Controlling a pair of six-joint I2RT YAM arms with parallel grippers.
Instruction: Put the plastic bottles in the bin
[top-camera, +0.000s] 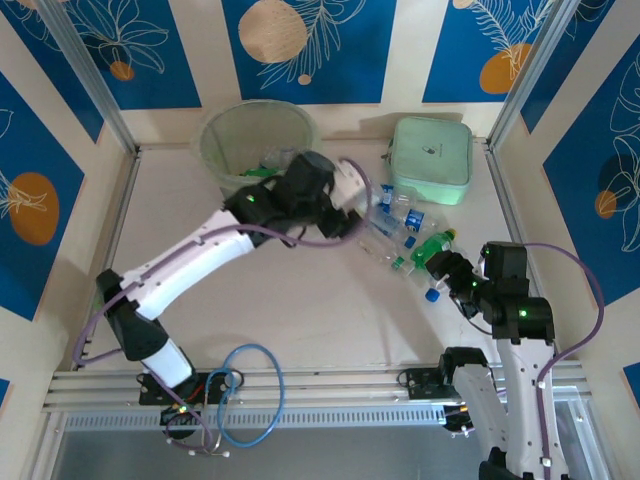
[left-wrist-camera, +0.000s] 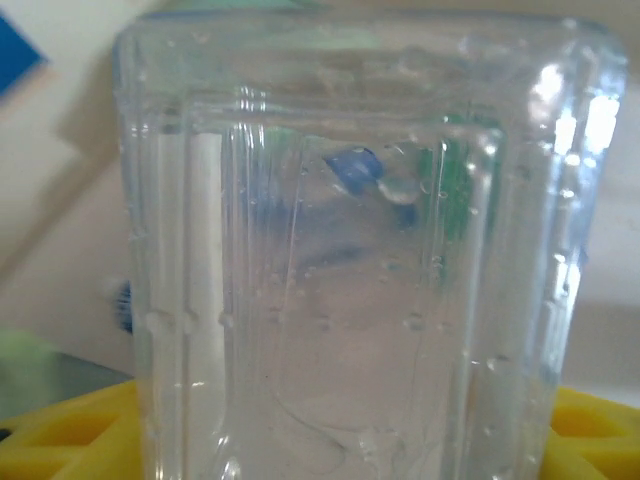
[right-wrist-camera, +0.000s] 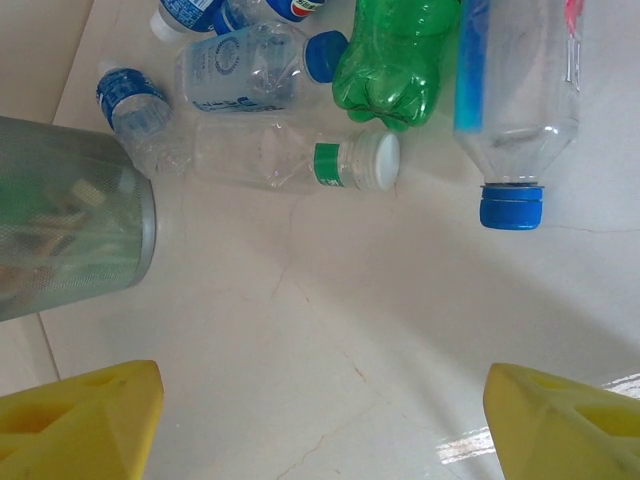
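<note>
- The bin (top-camera: 225, 140) stands at the table's (top-camera: 300, 300) 11 o'clock, with some bottles lying inside.
- The left gripper (top-camera: 345, 190), at the bin's 4 o'clock, has its jaws about half closed on a clear bottle (left-wrist-camera: 340, 280), which sits between its yellow fingers.
- Loose plastic bottles (top-camera: 405, 235) lie heaped at that gripper's 4 o'clock, a green bottle (top-camera: 432, 245) among them.
- The right gripper (top-camera: 443, 268), at the heap's 4 o'clock, hangs wide open and empty above the table.
</note>
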